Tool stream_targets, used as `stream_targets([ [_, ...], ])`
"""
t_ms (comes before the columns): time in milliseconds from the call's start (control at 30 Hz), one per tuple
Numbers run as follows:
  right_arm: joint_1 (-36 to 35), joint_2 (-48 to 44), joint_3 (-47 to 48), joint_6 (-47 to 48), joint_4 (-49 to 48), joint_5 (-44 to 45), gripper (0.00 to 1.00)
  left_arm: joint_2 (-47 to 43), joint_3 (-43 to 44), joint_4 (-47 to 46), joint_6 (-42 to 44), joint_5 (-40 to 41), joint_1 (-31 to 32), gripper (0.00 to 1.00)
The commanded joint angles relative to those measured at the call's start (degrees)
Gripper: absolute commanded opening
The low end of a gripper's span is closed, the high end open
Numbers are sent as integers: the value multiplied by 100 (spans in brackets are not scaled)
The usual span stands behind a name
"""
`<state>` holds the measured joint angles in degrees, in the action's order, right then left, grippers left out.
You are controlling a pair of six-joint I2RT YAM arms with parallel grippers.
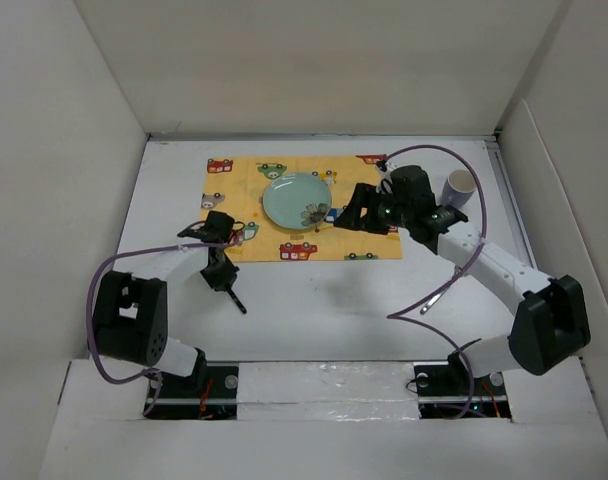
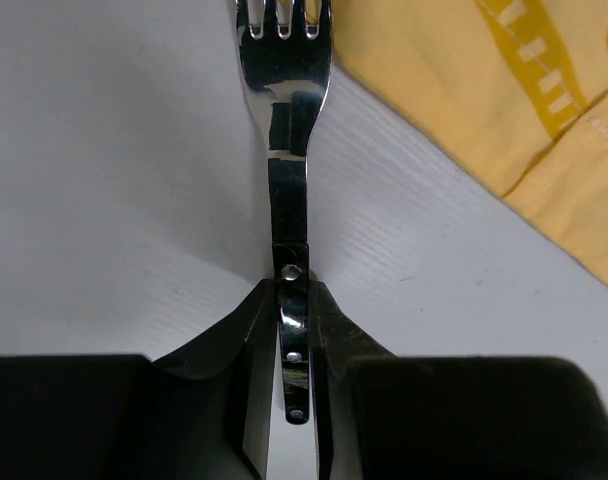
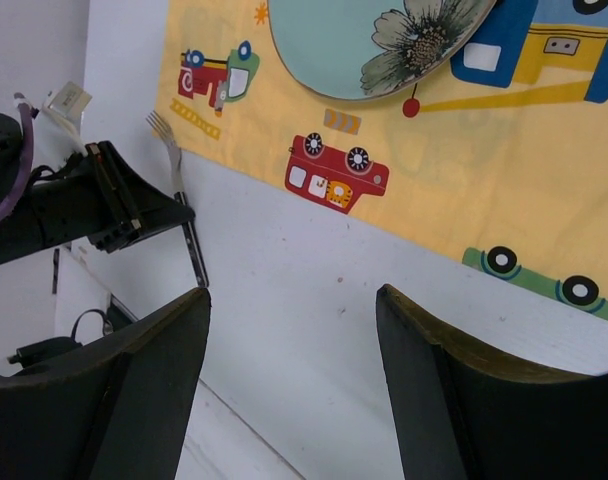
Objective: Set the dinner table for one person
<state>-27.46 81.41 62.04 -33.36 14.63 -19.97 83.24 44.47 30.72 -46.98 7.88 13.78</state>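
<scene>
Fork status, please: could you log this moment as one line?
left gripper shut on fork | right gripper open | plate on placemat

I see the surface (image 1: 324, 300) as one large, plain white rectangle, flat and level, boxed in by white panels at its left, far and right edges.

Top view: soft, even light from above. The white dinner table (image 1: 334, 320) reads slightly grey, with only faint diffuse arm shadows on the near side of the yellow placemat (image 1: 244, 190) and no hard glare. Left wrist view: the fork (image 2: 287, 150) beside the placemat is sharp, its steel mirroring dark and bright bands, while the black left gripper fingers (image 2: 224, 400) are underexposed with detail lost. Right wrist view: placemat print is crisp; right gripper fingers (image 3: 114, 400) below it are dark and soft-edged.
</scene>
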Motion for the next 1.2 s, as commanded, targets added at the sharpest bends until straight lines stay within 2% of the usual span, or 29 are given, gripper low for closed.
stream_targets([
  [0, 74, -397, 168, 243, 66, 107, 72, -429, 35, 749, 162, 319, -7, 0],
  [133, 197, -730, 28, 313, 250, 72, 72, -1221, 544, 1137, 846, 144, -7, 0],
  [233, 197, -854, -122, 339, 329, 81, 72, -1241, 1194, 1357, 1225, 222, -7, 0],
  [367, 250, -968, -280, 383, 444, 151, 72, -390, 2413, 1191, 2164, 328, -7, 0],
  [400, 250, -977, -315, 383, 461, 160, 72, 126, 2652, 1060, 2323, 241, -7, 0],
  [433, 250, -1117, -394, 418, 566, 229, 68, 862, 3212, 867, 2838, 171, -7, 0],
  [467, 250, -1118, -395, 418, 567, 230, 68, 869, 3217, 770, 2844, 170, -7, 0],
  [500, 250, -1188, -429, 427, 645, 274, 47, 1069, 3391, 647, 3035, 100, -7, 0],
  [567, 250, -1389, -517, 471, 786, 300, 12, 1648, 3805, 358, 3395, -5, -7, 0],
  [600, 250, -1452, -544, 480, 952, 379, 0, 1808, 3945, 286, 3467, -6, -7, 0],
  [767, 303, -2040, -895, 463, 1375, 765, 0, 2415, 4395, -231, 3626, -348, -7, 0],
  [867, 303, -2401, -1193, 340, 1577, 968, 21, 2669, 4491, -373, 3740, -348, -7, 0],
  [900, 303, -2480, -1264, 313, 1639, 1090, 36, 2740, 4535, -391, 3731, -305, -7, 0],
  [933, 303, -2628, -1413, 261, 1691, 1144, 41, 2828, 4605, -374, 3688, -252, -7, 0],
  [1000, 425, -2770, -1519, 190, 1884, 1275, 51, 3074, 4693, -321, 3661, -155, -7, 0],
  [1067, 487, -2963, -1651, -3, 2165, 1477, 55, 3259, 4747, -338, 3687, -155, -7, 0],
  [1167, 698, -3078, -1896, -494, 2673, 2231, 61, 3391, 4711, -435, 3714, -190, -7, 0],
])
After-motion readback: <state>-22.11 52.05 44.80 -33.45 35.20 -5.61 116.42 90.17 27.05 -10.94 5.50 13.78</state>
